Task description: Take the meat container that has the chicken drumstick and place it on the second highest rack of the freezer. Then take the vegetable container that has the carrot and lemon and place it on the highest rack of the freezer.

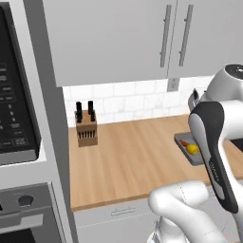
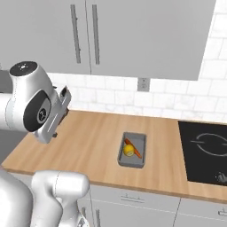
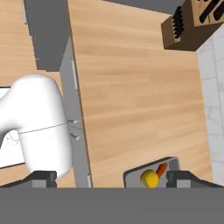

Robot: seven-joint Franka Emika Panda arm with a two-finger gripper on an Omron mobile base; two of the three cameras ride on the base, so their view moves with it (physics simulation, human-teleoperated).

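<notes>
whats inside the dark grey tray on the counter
The vegetable container holds a lemon and a carrot lying beside it. The tray floor directly under them is covered; nothing else shows inside.

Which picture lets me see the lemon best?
The right base view. There the lemon sits in plain sight beside the carrot in the vegetable container, nothing blocking it. In the left base view the arm covers part of the tray, so the lemon peeks out beside it. The hand view shows it low down near the bottom edge.
</notes>
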